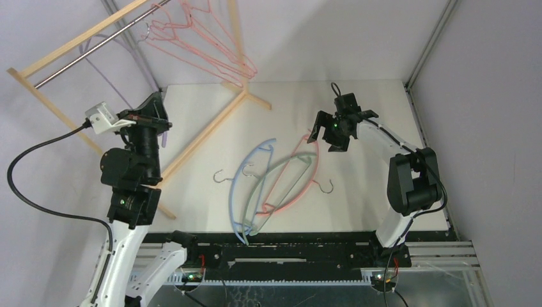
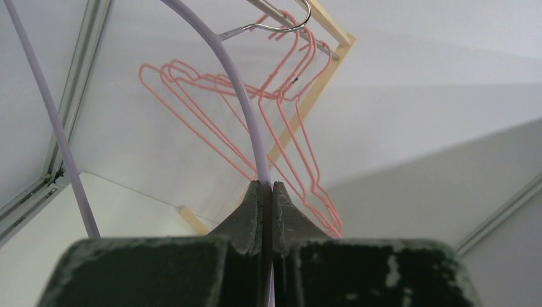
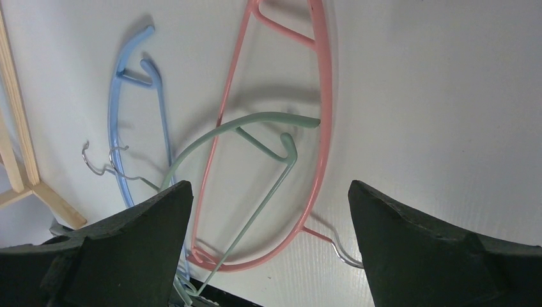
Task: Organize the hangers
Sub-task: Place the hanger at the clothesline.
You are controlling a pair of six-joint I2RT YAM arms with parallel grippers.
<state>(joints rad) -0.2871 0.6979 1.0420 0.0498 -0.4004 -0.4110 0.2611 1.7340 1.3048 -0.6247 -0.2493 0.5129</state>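
Left end effector (image 2: pixel 268 192), seen from its own wrist, is clenched on the arm of the lilac hanger (image 2: pixel 246 96), whose hook (image 2: pixel 284 24) is already over the rod (image 2: pixel 271 11). The pink wire hangers (image 2: pixel 192 86) hang just beyond it on the rack (image 2: pixel 313 102).

From the right wrist, I see the right end effector (image 3: pixel 271 198) released, jaws wide and holding nothing. Below them on the desk (image 3: pixel 447 96) lie the pink hanger (image 3: pixel 326 128) and the green hanger (image 3: pixel 255 120), overlapping, with the blue hanger (image 3: pixel 115 128) off to one side.

From the top view, those three lie heaped mid-desk, long axes running from near left to far right. The heap sits toward the bases and to the left of my right end effector, which hovers over their far ends. I judge the right arm clearly nearer, the left being busy at the rack
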